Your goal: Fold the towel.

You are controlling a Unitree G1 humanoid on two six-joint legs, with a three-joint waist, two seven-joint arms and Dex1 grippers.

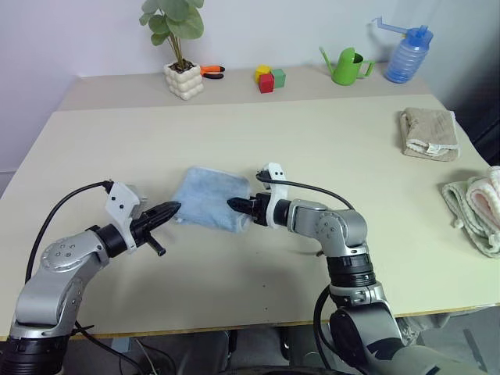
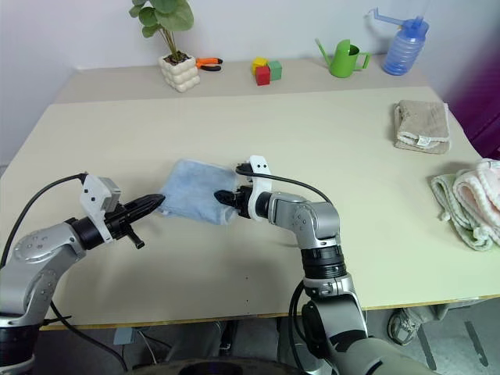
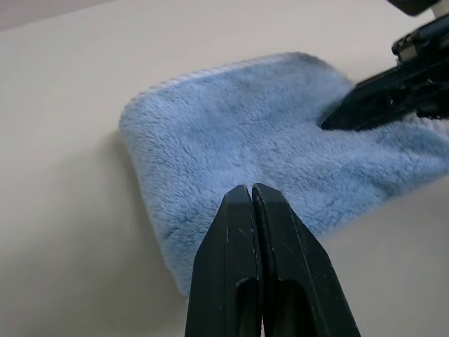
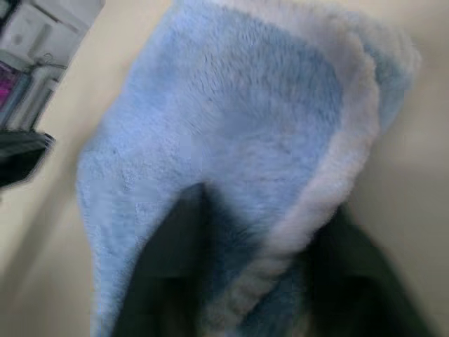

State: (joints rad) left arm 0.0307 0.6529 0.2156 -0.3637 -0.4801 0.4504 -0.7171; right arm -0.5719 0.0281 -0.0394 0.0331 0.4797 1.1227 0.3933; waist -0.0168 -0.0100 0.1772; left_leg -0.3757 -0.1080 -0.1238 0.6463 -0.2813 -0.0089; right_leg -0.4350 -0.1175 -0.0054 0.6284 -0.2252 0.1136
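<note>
The right gripper [image 1: 234, 205] is seemingly pinching the folded towel's [image 1: 207, 199] edge; the left gripper [image 1: 173, 208] is hovering closed, empty; carrying the towel to the right is probably coming next.

The two head views look forward and down from above the robot's arms, taking in the whole table [image 1: 258, 141] out to the wall at 12 o'clock; the right eye sits slightly aside, so everything shifts a little. The left wrist view looks low along its closed fingers [image 3: 256, 232], close over the towel [image 3: 259, 161], with the right gripper [image 3: 351, 116] at 2 o'clock. The right wrist view sits very near, pressed against the same towel, which all views share.
</note>
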